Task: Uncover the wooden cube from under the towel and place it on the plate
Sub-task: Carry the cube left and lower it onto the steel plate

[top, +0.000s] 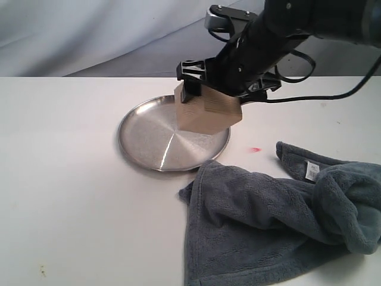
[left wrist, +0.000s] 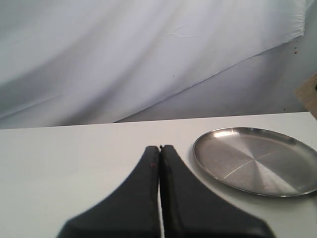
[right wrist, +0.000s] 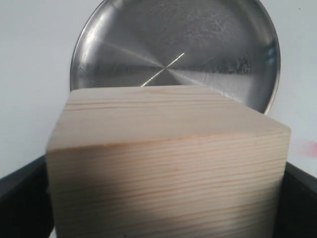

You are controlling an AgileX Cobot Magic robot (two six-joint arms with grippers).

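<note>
My right gripper is shut on the wooden cube, a pale tan block held tilted over the far right part of the plate. I cannot tell whether the cube touches the plate. In the right wrist view the cube fills the space between the black fingers, with the steel plate beyond it. The blue-grey towel lies crumpled at the front right, off the plate. My left gripper is shut on nothing, raised over the table beside the plate.
A small red mark sits on the white table between plate and towel. The towel's white tag faces up. A pale draped backdrop closes off the far side. The right arm's black cable hangs behind the towel.
</note>
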